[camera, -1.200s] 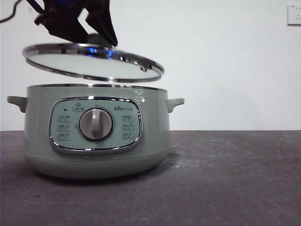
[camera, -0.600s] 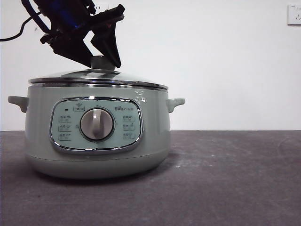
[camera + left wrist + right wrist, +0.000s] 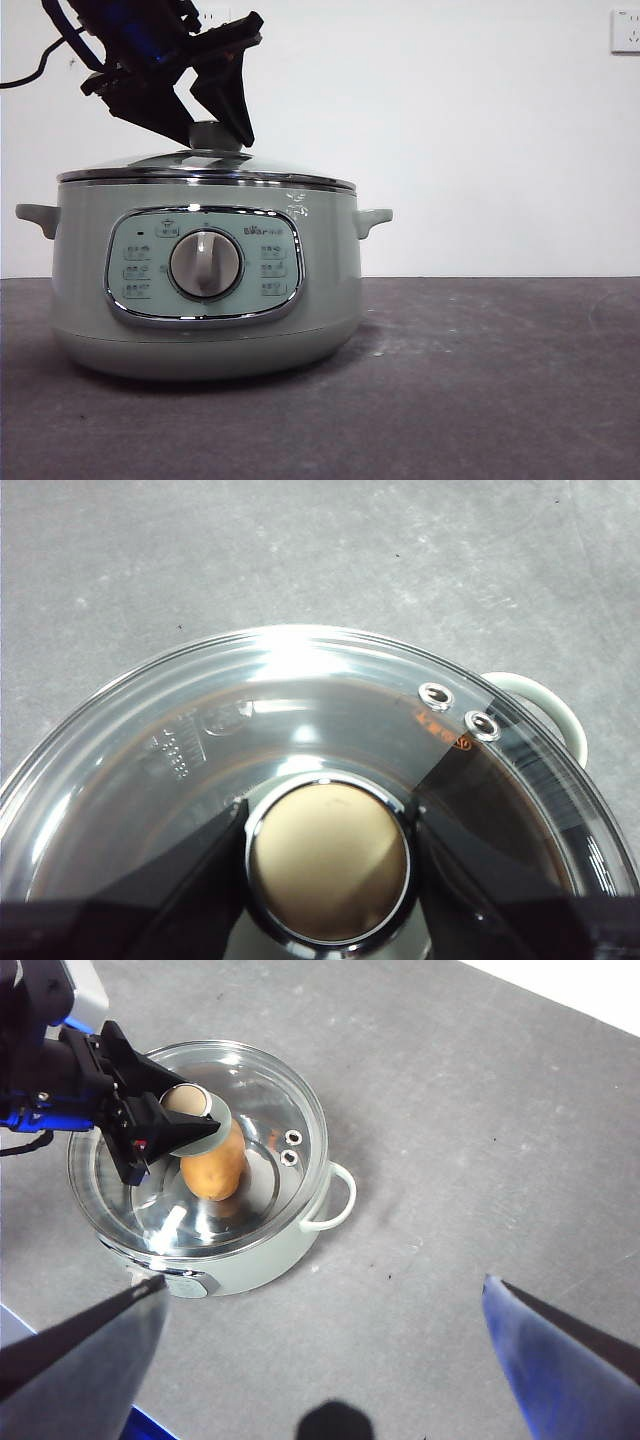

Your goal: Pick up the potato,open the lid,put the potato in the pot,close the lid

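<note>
The sage-green pot stands at the left of the dark table, its dial panel facing the front view. The glass lid lies flat on the pot's rim. My left gripper comes down from the upper left, its jaws shut on the lid's pale green knob. In the right wrist view, the orange-brown potato shows through the lid, lying inside the pot. My right gripper hangs high above the table beside the pot, open and holding nothing.
The grey table stretches to the right of the pot. A white wall with a socket stands behind. A black cable trails from the left arm.
One second ago the lid hung tilted above the pot in the left gripper. It came down and now rests level on the rim, with the jaws still at the knob.
</note>
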